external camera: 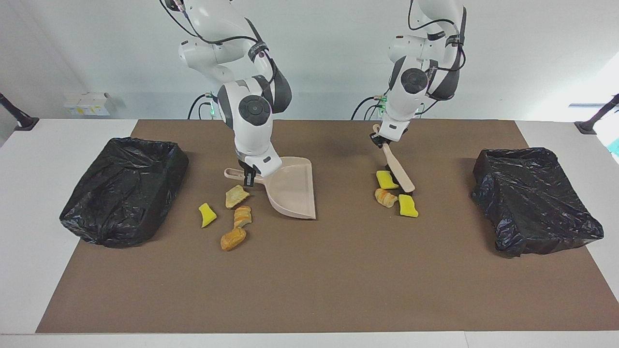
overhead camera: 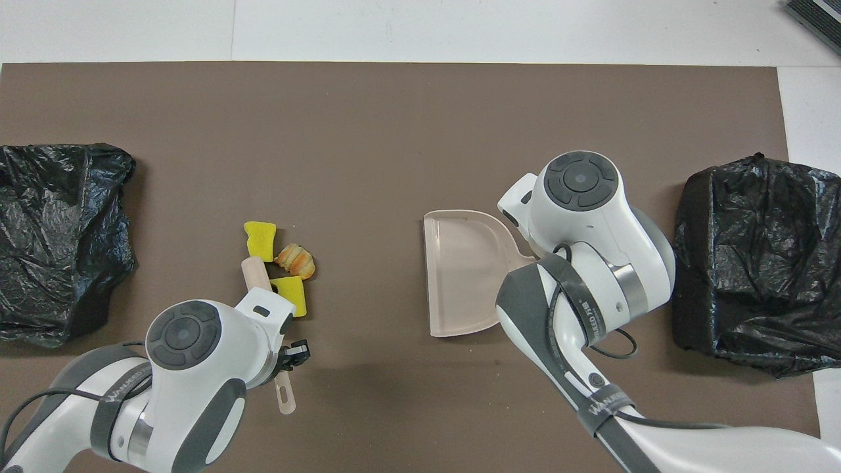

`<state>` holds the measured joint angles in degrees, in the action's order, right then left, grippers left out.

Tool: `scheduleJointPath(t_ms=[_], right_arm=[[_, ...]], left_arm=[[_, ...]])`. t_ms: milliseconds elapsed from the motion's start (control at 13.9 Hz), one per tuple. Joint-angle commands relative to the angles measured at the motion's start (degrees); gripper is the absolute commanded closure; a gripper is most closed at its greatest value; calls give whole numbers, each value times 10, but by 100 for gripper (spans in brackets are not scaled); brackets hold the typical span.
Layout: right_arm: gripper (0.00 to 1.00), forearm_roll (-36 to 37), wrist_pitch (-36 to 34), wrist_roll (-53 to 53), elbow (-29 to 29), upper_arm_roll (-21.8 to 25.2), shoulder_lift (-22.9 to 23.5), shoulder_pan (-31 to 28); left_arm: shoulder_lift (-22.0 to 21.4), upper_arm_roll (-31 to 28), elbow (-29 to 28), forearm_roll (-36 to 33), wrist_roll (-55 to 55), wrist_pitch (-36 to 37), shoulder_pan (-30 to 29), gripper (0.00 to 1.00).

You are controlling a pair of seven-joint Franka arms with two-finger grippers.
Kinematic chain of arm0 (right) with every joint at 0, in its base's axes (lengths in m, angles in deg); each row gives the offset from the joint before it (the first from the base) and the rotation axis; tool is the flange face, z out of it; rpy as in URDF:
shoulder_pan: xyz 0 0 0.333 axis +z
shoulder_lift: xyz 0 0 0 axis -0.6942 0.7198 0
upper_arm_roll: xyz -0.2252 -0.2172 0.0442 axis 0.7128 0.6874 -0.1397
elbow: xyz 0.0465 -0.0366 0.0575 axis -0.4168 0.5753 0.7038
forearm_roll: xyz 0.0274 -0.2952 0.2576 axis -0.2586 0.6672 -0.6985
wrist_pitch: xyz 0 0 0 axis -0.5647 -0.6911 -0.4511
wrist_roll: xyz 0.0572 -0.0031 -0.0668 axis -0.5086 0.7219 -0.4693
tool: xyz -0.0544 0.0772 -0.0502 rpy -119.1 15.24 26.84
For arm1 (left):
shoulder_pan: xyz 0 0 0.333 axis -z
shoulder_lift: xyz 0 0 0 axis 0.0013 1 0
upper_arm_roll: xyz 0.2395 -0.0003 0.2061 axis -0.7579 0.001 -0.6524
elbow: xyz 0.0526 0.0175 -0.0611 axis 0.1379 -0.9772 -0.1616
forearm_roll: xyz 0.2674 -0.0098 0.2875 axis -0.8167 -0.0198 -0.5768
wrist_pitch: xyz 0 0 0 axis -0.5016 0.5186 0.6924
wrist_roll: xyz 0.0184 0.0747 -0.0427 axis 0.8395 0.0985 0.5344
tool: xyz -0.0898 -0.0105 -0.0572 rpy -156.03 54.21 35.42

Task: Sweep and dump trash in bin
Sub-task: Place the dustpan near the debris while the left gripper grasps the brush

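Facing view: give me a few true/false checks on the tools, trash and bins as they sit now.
1. The left gripper holds the brush by its handle. True.
2. The dustpan already has trash in it. False: its tray is empty.
3. The brush head is down among three trash pieces toward the left arm's end. True.
4. Four trash pieces lie beside the dustpan toward the right arm's end. True.
5. Only one bin stands on the table. False: two black-bagged bins, one at each end.
6. The right gripper is free. False: it is shut on the dustpan's handle.
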<state>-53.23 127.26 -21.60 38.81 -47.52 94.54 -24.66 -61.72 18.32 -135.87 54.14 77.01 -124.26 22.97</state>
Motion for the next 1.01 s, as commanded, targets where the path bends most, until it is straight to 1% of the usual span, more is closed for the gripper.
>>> scheduleJointPath(t_ms=[0, 72, 288, 360, 433, 577, 649, 721, 793, 937], right_arm=[[100, 13, 12, -9, 12, -4, -9, 3], [100, 19, 12, -9, 12, -4, -9, 7], [100, 38, 11, -4, 13, -4, -9, 10], [100, 40, 12, 15, 13, -4, -4, 21], [100, 49, 12, 39, 13, -4, 2, 33], [100, 58, 17, 79, 13, -4, 12, 45], [100, 58, 19, 81, 13, -4, 14, 45], [100, 58, 21, 81, 13, -5, 15, 45], [100, 57, 22, 83, 13, -5, 15, 45], [100, 55, 29, 87, 14, -5, 15, 45]], left_arm=[[26, -6, 37, 37, -19, -13, 30, 100], [33, -6, 48, 46, -19, -18, 42, 100], [34, -6, 60, 74, -11, -20, 81, 100], [37, -6, 75, 73, -10, -9, 95, 100], [50, -7, 98, 73, -11, 6, 102, 100], [72, -8, 152, 63, -12, 52, 92, 100], [67, -13, 168, 49, -14, 74, 87, 100], [63, -13, 181, 23, -19, 101, 64, 100], [67, -13, 198, -3, -26, 121, 41, 100], [83, -13, 219, -31, -71, 121, 6, 100]])
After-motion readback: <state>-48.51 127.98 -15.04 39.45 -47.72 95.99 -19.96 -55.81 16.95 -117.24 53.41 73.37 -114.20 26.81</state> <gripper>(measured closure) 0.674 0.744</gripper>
